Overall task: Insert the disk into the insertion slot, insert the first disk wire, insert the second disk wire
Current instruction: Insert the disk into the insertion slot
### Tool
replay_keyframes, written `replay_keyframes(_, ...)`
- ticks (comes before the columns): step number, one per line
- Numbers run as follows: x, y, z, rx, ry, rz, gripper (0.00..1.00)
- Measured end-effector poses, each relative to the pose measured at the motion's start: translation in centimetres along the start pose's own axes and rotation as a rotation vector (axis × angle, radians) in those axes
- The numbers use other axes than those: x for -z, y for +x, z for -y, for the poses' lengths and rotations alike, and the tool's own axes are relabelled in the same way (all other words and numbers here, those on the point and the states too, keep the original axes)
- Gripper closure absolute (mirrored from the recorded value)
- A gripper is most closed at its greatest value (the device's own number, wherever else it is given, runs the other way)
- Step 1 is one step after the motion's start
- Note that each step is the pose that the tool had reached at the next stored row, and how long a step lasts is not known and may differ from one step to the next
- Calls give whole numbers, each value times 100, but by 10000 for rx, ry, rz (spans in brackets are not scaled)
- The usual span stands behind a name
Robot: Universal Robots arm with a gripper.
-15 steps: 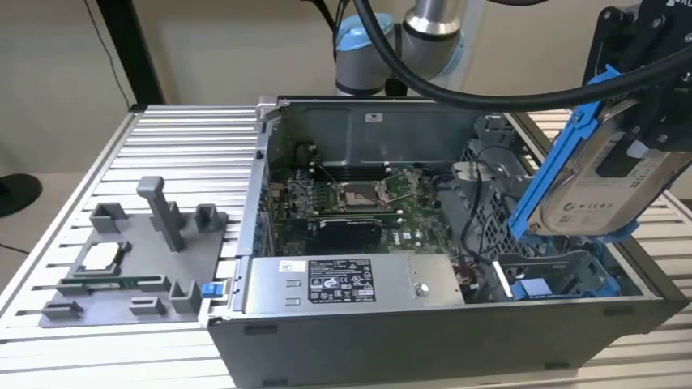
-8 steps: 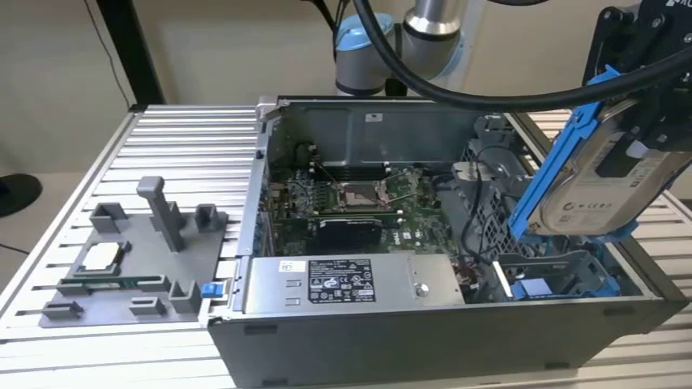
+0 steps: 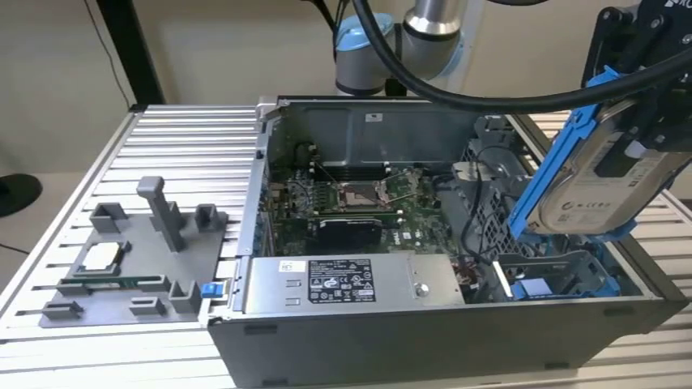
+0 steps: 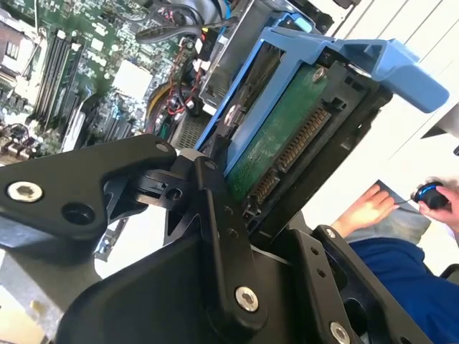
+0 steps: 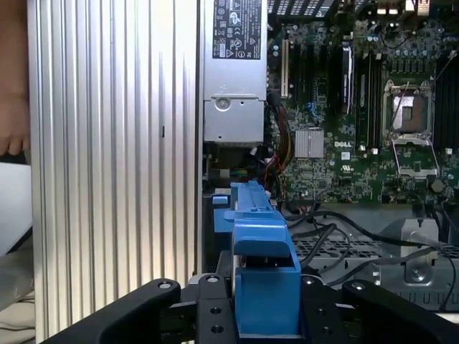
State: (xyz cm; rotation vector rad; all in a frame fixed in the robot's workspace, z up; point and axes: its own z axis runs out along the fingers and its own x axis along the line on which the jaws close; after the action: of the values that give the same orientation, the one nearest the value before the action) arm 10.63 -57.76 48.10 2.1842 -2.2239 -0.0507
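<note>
My gripper [image 3: 640, 134] is shut on the disk [image 3: 589, 190], a silver-grey drive with a white label in a bright blue carrier. I hold it tilted on edge in the air over the exterior view's right end of the open computer case. The insertion slot [image 3: 568, 271], a grey bay with blue rails, lies just below it and stands apart from it. In the second wrist view the disk [image 4: 276, 140] shows its green board and connector between the black fingers [image 4: 215, 208]. In the first wrist view the blue carrier [image 5: 262, 276] stands between the jaws. Black cables [image 5: 326, 226] lie loose beside the bay.
A grey power supply box [image 3: 335, 285] with a white sticker fills the case's front. The motherboard [image 3: 357, 203] lies behind it. A grey fixture plate [image 3: 130, 263] with upright posts sits on the ribbed table at the exterior view's left. A person's hand [image 4: 366, 208] rests near the table.
</note>
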Motion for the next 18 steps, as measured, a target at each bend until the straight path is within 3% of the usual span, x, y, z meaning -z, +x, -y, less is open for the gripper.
replay_keyframes(10, -74, 1, 3, 0, 0, -1, 100)
replay_keyframes(18, -205, 1, 27, 1, 0, 6, 100)
